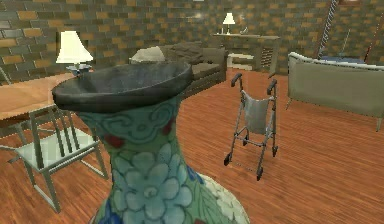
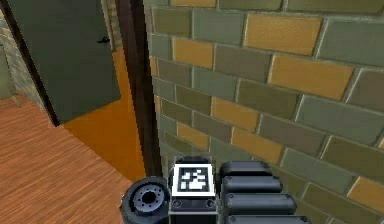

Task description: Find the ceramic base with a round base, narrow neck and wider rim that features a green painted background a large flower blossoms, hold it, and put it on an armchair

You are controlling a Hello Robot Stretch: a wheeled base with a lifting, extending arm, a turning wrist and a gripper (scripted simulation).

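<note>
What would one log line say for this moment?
flowered vase close ahead | walker beyond it | gripper by brick wall | hold: unclear

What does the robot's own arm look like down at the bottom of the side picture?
The arm is dark, built of stacked ribbed black segments. Beside them sits a white square with black marks, and left of that a dark round part, likely the gripper's body.

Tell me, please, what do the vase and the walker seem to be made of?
The vase looks like glazed ceramic: a glossy surface, pale flowers painted on green, and a dark smooth rim. The walker looks like metal tubing: thin grey bent bars with a slight shine.
</note>
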